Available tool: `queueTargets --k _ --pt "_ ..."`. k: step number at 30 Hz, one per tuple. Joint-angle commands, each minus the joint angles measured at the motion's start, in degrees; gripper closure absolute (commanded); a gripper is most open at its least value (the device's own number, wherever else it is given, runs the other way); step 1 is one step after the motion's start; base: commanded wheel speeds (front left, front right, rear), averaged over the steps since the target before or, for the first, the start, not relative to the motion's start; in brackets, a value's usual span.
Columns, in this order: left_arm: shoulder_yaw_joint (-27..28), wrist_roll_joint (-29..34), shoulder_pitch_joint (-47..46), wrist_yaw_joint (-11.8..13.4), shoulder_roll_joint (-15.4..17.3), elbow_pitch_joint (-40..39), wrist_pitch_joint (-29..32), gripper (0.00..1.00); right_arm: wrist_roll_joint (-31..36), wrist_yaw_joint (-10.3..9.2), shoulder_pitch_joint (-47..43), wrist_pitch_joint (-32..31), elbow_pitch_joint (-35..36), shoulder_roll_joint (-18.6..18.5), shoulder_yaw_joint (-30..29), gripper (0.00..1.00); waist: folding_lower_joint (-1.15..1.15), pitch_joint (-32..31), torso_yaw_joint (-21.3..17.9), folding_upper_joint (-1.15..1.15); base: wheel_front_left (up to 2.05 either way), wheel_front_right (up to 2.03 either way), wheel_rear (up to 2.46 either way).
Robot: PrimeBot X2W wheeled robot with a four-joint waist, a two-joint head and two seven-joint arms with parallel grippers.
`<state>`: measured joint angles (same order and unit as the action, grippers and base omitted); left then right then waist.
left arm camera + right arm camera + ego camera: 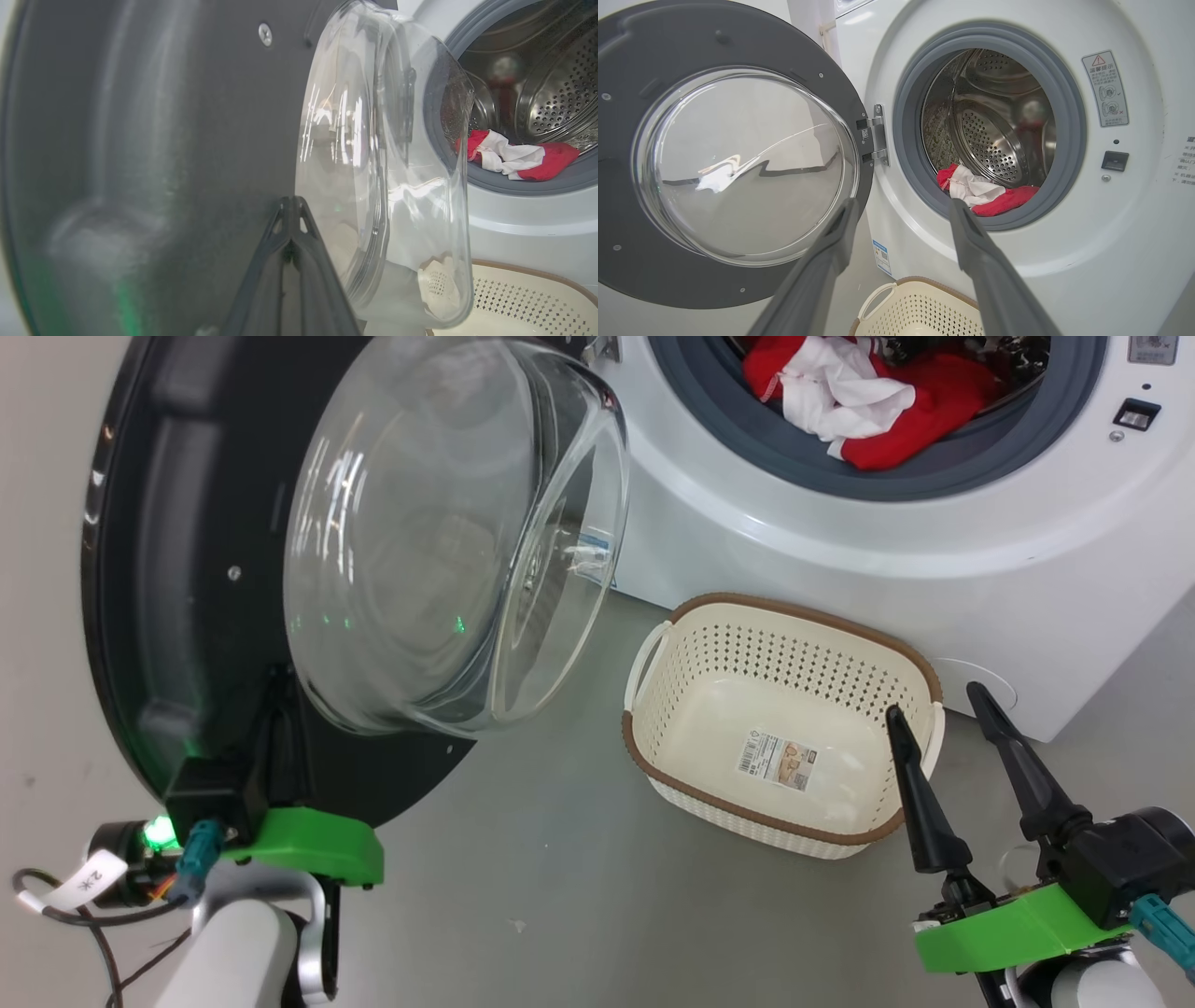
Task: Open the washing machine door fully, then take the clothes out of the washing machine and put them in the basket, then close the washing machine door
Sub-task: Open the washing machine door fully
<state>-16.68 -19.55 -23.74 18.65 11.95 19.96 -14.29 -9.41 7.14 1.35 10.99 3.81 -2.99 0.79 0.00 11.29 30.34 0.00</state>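
Observation:
The washing machine door (168, 569) stands swung wide to the left, its glass bowl bulging toward me. My left gripper (280, 709) is shut, with its tips against the door's black inner rim below the glass; in the left wrist view the joined fingers (289, 210) touch that rim (140, 140). Red and white clothes (868, 401) lie at the front lip of the washing machine (840, 551) drum. The empty basket (775, 607) sits on the floor before the machine. My right gripper (934, 700) hangs open over the basket's right end, holding nothing, and points at the drum opening (903, 205).
Grey floor (541, 859) spreads in front of the basket and between my arms. A pale wall runs behind the open door at the left. A tagged cable (84, 887) hangs by my left wrist. The door hinge (878, 135) sits left of the grey rubber ring.

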Motion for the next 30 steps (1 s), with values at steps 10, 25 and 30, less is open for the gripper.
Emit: queueTargets --k 10,25,30 --pt "5.74 -0.13 -4.35 0.66 3.82 2.65 -0.67 1.00 0.91 0.35 1.68 -0.88 2.37 0.12 1.68 0.00 0.00 0.69 -0.44 0.00 0.00 0.00 0.00" --pt "9.55 0.73 -7.12 -0.33 5.10 6.53 -0.70 1.00 1.76 0.35 1.89 -1.86 3.41 0.12 1.87 0.00 0.00 1.95 -0.92 0.00 0.00 0.00 0.00" --pt "11.34 0.56 -8.09 -1.22 4.87 9.25 -0.70 1.00 2.20 0.35 1.86 -2.32 3.88 0.12 1.97 0.00 0.00 2.33 -1.10 0.00 0.00 0.00 0.00"
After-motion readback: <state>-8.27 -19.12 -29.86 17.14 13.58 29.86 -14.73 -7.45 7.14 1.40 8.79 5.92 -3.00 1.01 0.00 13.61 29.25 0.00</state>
